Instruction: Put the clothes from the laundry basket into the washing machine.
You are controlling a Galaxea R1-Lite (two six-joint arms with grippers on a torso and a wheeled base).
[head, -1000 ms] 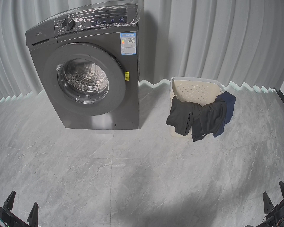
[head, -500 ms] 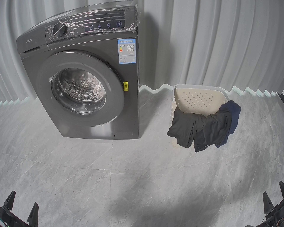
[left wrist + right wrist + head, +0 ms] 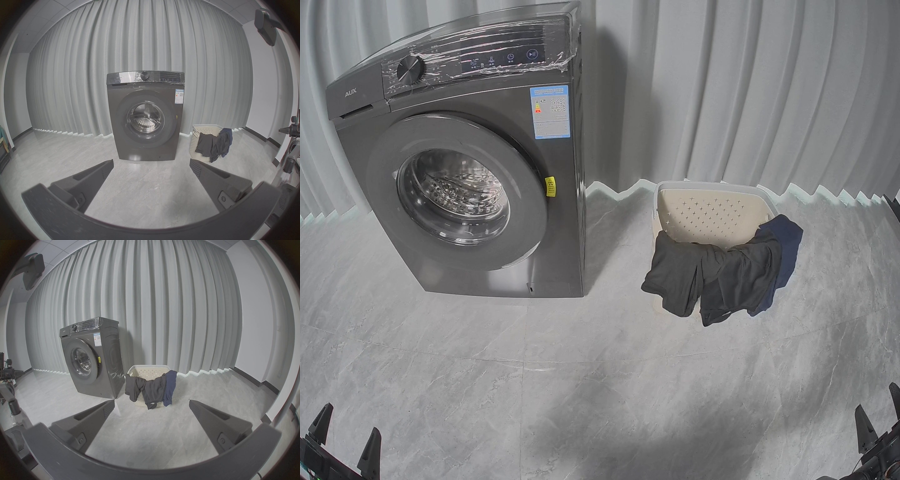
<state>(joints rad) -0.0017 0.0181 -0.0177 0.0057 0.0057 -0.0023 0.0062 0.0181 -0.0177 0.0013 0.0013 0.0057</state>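
The left tool (image 3: 347,431) is hanging low over the floor (image 3: 612,387), its fingers standing spread with nothing between them. The right tool (image 3: 876,405) is hovering at the same height, likewise spread and holding nothing. Straight ahead of the left tool, well apart from it, the washing machine (image 3: 469,187) is standing with its round door facing both tools. Ahead of the right tool, equally far off, the laundry basket (image 3: 709,187) is sitting on the floor just beside the machine. Dark grey clothes (image 3: 700,275) and a navy garment (image 3: 789,236) are draping over the basket's rim on the side nearest the tools. A pleated curtain (image 3: 737,94) is hanging behind everything.
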